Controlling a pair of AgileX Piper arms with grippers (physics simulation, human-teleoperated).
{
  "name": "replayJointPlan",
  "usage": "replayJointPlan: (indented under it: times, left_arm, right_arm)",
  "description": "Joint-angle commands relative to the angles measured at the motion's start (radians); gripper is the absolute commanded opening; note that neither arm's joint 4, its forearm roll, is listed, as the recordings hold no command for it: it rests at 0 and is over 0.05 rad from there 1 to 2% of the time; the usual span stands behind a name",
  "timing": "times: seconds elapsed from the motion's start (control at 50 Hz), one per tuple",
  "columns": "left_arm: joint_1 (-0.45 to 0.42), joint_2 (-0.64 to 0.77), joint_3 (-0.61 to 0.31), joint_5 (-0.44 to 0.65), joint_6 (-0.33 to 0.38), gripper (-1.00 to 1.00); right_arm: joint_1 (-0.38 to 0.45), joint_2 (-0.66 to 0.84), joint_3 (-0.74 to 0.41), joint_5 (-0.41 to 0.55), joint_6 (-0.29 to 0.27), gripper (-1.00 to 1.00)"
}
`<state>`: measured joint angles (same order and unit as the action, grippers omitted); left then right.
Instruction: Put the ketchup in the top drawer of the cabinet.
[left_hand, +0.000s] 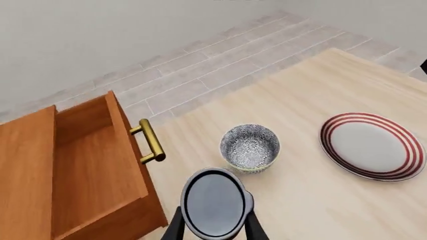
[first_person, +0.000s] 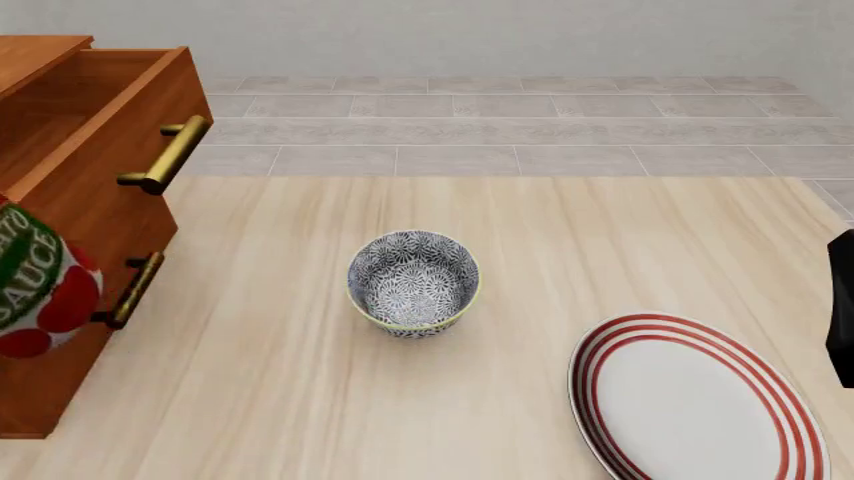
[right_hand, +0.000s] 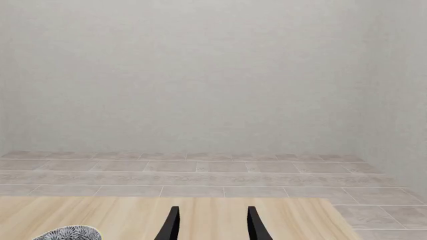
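My left gripper (left_hand: 215, 229) is shut on the ketchup (left_hand: 215, 202); its dark grey glossy top shows between the two black fingers. In the front view the ketchup's red label (first_person: 34, 285) fills the far left edge, held up in front of the cabinet (first_person: 80, 250). The top drawer (left_hand: 87, 160) stands pulled open and empty, its brass handle (first_person: 167, 155) facing the table. The ketchup is beside the drawer's front, outside it. My right gripper (right_hand: 212, 225) is open and empty, pointing at the far wall.
A patterned grey-white bowl (first_person: 414, 282) stands mid-table, just right of the drawer front. A white plate with red rings (first_person: 694, 400) lies at the front right. The lower drawer's handle (first_person: 134, 290) is shut in. Part of the right arm (first_person: 841, 305) shows at the right edge.
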<state>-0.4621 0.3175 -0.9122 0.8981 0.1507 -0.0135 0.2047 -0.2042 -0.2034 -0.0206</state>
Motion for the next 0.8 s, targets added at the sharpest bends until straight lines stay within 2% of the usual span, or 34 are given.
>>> replayJointPlan:
  times: [0.02,0.06,0.08,0.1,0.12,0.18,0.24,0.28,0.3,0.4,0.44,0.46,0.52,0.56,0.66,0.7,0.74,0.8]
  left_arm:
    - [0.061,0.040,-0.204,0.146,0.013,-1.00]
    - [0.100,0.028,-0.284,0.151,0.032,-1.00]
    - [0.089,0.029,-0.308,0.159,0.031,-1.00]
    - [0.060,0.039,-0.320,0.178,0.023,-1.00]
    - [0.073,0.047,-0.316,0.194,0.032,-1.00]
    - [0.119,0.081,-0.339,0.203,-0.001,-1.00]
    - [0.134,0.082,-0.360,0.190,0.041,-1.00]
    - [0.136,0.106,-0.398,0.193,0.048,-1.00]
    - [0.143,0.129,-0.417,0.204,0.023,-1.00]
    - [0.135,0.190,-0.515,0.238,0.040,-1.00]
    - [0.141,0.218,-0.554,0.256,0.011,-1.00]
    - [0.149,0.247,-0.599,0.269,0.018,-1.00]
    - [0.156,0.262,-0.619,0.277,0.026,-1.00]
    - [0.175,0.272,-0.626,0.270,0.060,-1.00]
    - [0.217,0.308,-0.620,0.262,0.045,-1.00]
    - [0.255,0.350,-0.622,0.263,-0.021,-1.00]
    - [0.265,0.358,-0.622,0.240,0.026,-1.00]
    - [0.290,0.395,-0.643,0.220,0.026,-1.00]
  right_arm:
    - [0.000,0.000,0.000,0.000,0.000,1.00]
    - [0.000,0.000,0.000,0.000,0.000,1.00]
    - [0.000,0.000,0.000,0.000,0.000,1.00]
    - [0.000,0.000,0.000,0.000,0.000,1.00]
    - [0.000,0.000,0.000,0.000,0.000,1.00]
    - [0.000,0.000,0.000,0.000,0.000,1.00]
    - [0.000,0.000,0.000,0.000,0.000,1.00]
    - [0.000,0.000,0.000,0.000,0.000,1.00]
    - [0.000,0.000,0.000,0.000,0.000,1.00]
    - [0.000,0.000,0.000,0.000,0.000,1.00]
    - [0.000,0.000,0.000,0.000,0.000,1.00]
    - [0.000,0.000,0.000,0.000,0.000,1.00]
    - [0.000,0.000,0.000,0.000,0.000,1.00]
    - [0.000,0.000,0.000,0.000,0.000,1.00]
    - [0.000,0.000,0.000,0.000,0.000,1.00]
    - [0.000,0.000,0.000,0.000,0.000,1.00]
    - [0.000,0.000,0.000,0.000,0.000,1.00]
    - [0.000,0.000,0.000,0.000,0.000,1.00]
